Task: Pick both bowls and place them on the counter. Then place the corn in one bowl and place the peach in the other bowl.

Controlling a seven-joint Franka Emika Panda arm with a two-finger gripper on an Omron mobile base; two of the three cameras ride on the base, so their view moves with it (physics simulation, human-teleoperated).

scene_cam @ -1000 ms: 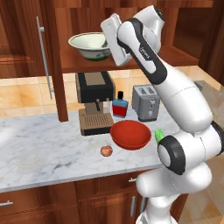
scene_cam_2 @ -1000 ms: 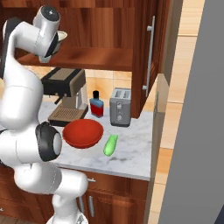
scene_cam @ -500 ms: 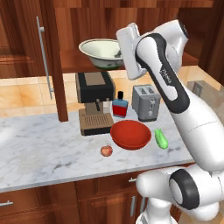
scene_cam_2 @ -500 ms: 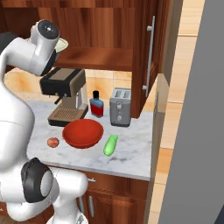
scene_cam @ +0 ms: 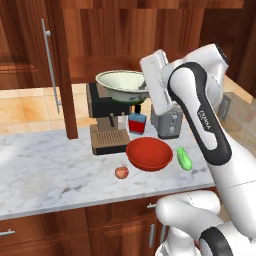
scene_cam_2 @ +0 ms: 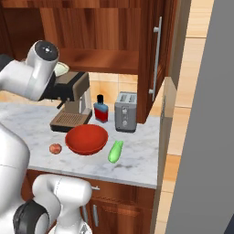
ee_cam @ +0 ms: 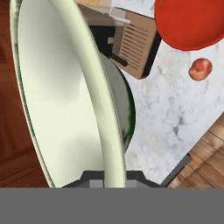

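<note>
My gripper [scene_cam: 146, 89] is shut on the right rim of the cream-white bowl [scene_cam: 120, 82] and holds it in the air above the coffee machine [scene_cam: 107, 122]. In the hand view the bowl [ee_cam: 61, 96] stands edge-on, its rim between my fingertips [ee_cam: 114, 175]. On the marble counter [scene_cam: 50, 170] the red bowl [scene_cam: 149, 152] sits in front of the machine. The peach [scene_cam: 121, 172] lies just to its left and the green corn [scene_cam: 184, 158] just to its right. From the right base view: red bowl [scene_cam_2: 87, 138], peach [scene_cam_2: 55, 149], corn [scene_cam_2: 115, 151].
A silver toaster [scene_cam_2: 125, 111] and a blue bottle [scene_cam_2: 101, 109] stand behind the red bowl. Wooden wall cabinets hang above, one with its door [scene_cam_2: 153, 59] open at the right. The counter's left half [scene_cam: 35, 165] is bare marble.
The arm has carried the cream-white bowl out of the cabinet, down and a little to the right, so it now hangs over the coffee machine. The things on the counter have not moved.
</note>
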